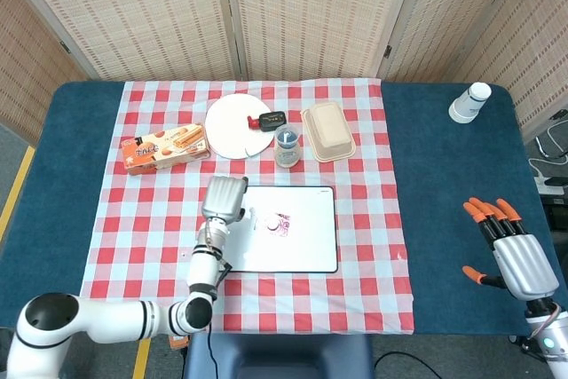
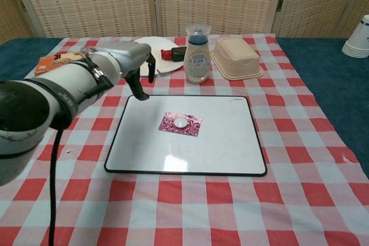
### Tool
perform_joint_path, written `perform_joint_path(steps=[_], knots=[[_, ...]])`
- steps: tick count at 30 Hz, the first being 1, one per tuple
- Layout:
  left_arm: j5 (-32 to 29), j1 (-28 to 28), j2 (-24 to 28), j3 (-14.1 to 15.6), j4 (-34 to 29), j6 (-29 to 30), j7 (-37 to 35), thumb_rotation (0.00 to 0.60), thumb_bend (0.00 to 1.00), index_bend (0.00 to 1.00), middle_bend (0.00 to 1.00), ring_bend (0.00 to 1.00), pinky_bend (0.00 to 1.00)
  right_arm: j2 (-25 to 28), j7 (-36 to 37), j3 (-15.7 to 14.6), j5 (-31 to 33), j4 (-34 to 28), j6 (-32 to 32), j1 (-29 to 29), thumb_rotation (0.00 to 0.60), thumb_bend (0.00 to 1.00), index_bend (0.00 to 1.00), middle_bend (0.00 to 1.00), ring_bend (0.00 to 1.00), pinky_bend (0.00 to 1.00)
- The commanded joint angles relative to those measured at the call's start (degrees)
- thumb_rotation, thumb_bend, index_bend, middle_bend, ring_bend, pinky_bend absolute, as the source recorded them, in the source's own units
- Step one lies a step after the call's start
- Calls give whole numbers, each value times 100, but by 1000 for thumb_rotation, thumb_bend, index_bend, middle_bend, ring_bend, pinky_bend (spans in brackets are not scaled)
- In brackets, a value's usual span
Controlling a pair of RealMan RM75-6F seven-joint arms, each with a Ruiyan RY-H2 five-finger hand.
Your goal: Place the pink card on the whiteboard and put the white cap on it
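Pink card point(image 2: 180, 124): lies flat on the whiteboard point(image 2: 230, 142), left of the board's centre. Its long axis runs roughly left to right across the board in the chest view, slightly skewed, the right end a little nearer the camera.
White cap point(image 2: 181, 123): rests on the middle of the pink card, touching it. It is round, so no pointing direction can be told.
Whiteboard: lies flat on the checked tablecloth point(image 2: 300, 200); long axis left to right; black frame.
Left hand point(image 2: 136, 61): hovers above the far-left corner of the whiteboard, apart from the card. It holds nothing; fingers point downward, loosely spread.
Right hand point(image 1: 508, 246): shown in the head view only, over the blue table surface point(image 1: 444, 184) at the far right, well apart from the whiteboard. Fingers are extended and spread; nothing is held.
Bottle point(image 2: 197, 54): upright just beyond the whiteboard's far edge.
Beige lidded container point(image 2: 236, 57): beside the bottle, to its right.
White plate point(image 2: 151, 55): left of the bottle.
Snack box point(image 1: 165, 148): far left on the tablecloth.
Stacked paper cups point(image 1: 469, 102): far right corner of the table.
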Motion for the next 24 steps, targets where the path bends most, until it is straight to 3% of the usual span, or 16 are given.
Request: perform_joint_path(steps=[1,5,7,10,12,13,15,18,24], knots=[[197,534,840,195,-664,195,-289,600,250,483,1000,1000,1000,-5,-5,13,40,5,-45,16,600,0,73,35,0,0],[684,1169,1747,535,-1413,367,-856,600,242,449,987,983,992,-29,-65,22,77,-6,-115,43,600,0,73,35,0,0],[1033,1504,2123,744,-1751,505,-1210,600,231,360,873,882,936,-45,-112,15,71,-12,-128,48,600,0,73,35,0,0],[1732,2045,2499,1077,-2022,826,-1915,600,213,192,529,577,755,-67,-180,10,77,-22,-150,52,600,0,73,35,0,0],[2452,2408,2638,1347,-1938,981,-2631,600,194,69,267,319,550,-73,-202,15,89,-26,-144,46,600,0,73,35,0,0],[2764,2559,2669,1465,-1827,1078,-2927,600,186,26,168,209,444,-73,-204,18,94,-28,-135,42,600,0,73,35,0,0],[3348,2874,2669,1683,-1491,1326,-3526,600,177,0,63,77,308,-71,-197,29,97,-29,-106,34,600,0,73,35,0,0],[3570,3217,2691,1918,-1215,1415,-3918,600,159,0,3,2,186,-57,-89,39,93,-21,-88,35,600,0,73,35,0,0],[3761,3636,2678,2079,-617,1353,-4529,600,145,0,0,0,50,-50,-128,70,127,-38,-25,6,600,0,73,35,0,0]])
